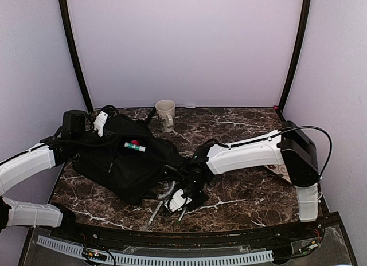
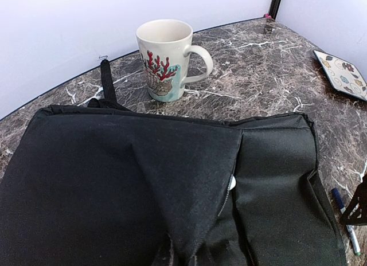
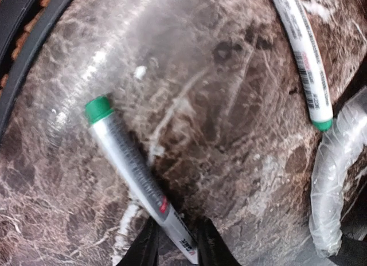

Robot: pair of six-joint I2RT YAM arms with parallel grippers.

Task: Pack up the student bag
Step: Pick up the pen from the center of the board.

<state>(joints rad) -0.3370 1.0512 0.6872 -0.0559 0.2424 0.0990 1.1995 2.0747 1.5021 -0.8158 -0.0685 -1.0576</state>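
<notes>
Here, your left gripper [image 1: 100, 124] was closed at the bag [image 1: 123, 163] in front of the mug [image 1: 166, 114] while your right gripper [image 3: 176, 225] straddled a marker [image 3: 129, 163], grip unclear; next you needed to clamp and lift it.

The student bag [image 2: 114, 180] is matt black woven cloth. Behind the bag, the mug [image 2: 166, 59] is glossy glazed ceramic. Under the bag, the table [image 2: 258, 65] looks like polished marble. Beside the bag, the marker [image 3: 129, 163] is smooth, silvery plastic.
</notes>
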